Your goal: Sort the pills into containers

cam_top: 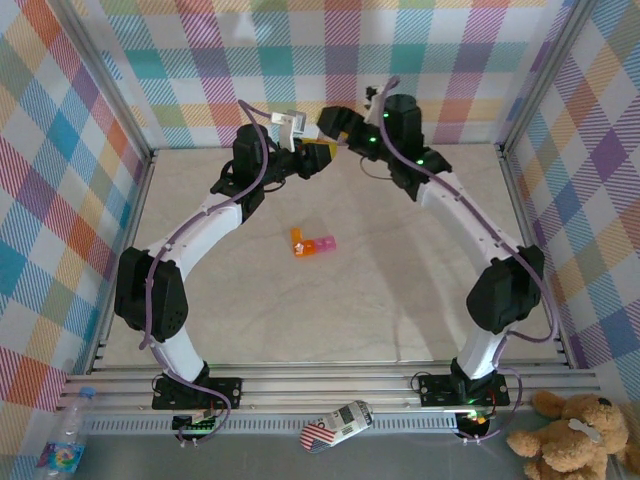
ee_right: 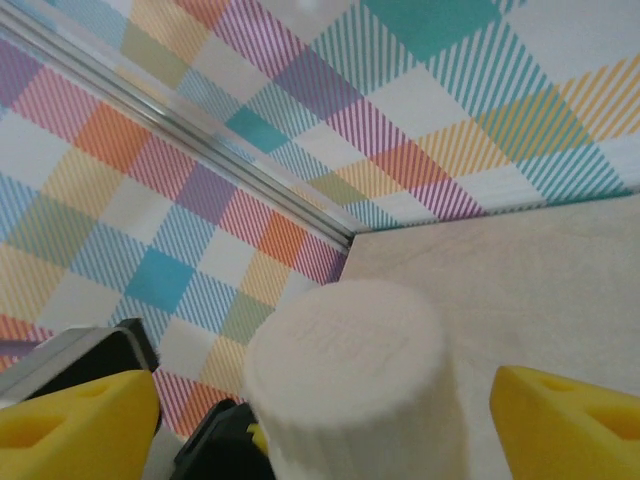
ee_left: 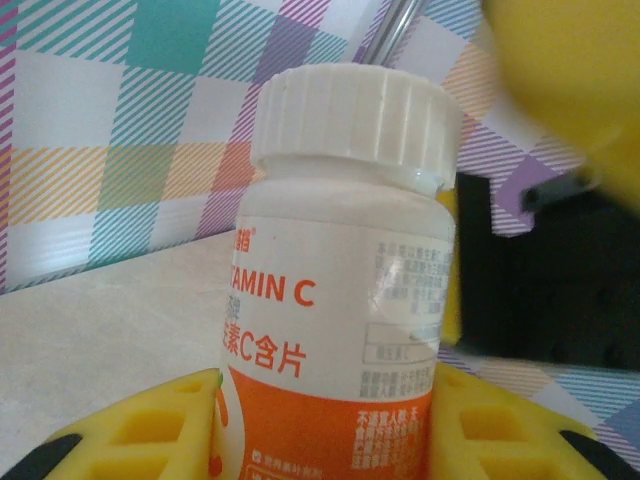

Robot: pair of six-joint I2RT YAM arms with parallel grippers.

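My left gripper [ee_left: 330,440] is shut on a white and orange vitamin C bottle [ee_left: 345,300], a yellow finger [ee_left: 150,430] pressed to each side of its lower body. The bottle is tipped toward the back wall with its ribbed white cap [ee_left: 355,125] on. The same cap [ee_right: 345,370] sits between the yellow fingers [ee_right: 570,420] of my right gripper [ee_right: 320,430], which is open with a gap on both sides. Both grippers meet high at the back of the table, left [cam_top: 320,152] and right [cam_top: 338,128]. The containers [cam_top: 312,243], an orange and pink strip, lie mid-table. The pills are out of view.
Checkered walls [cam_top: 330,60] and metal frame posts close in the table [cam_top: 420,290] at the back and sides. A water bottle [cam_top: 65,440], a small striped object [cam_top: 338,425] and a teddy bear [cam_top: 575,435] lie in front of the arm bases.
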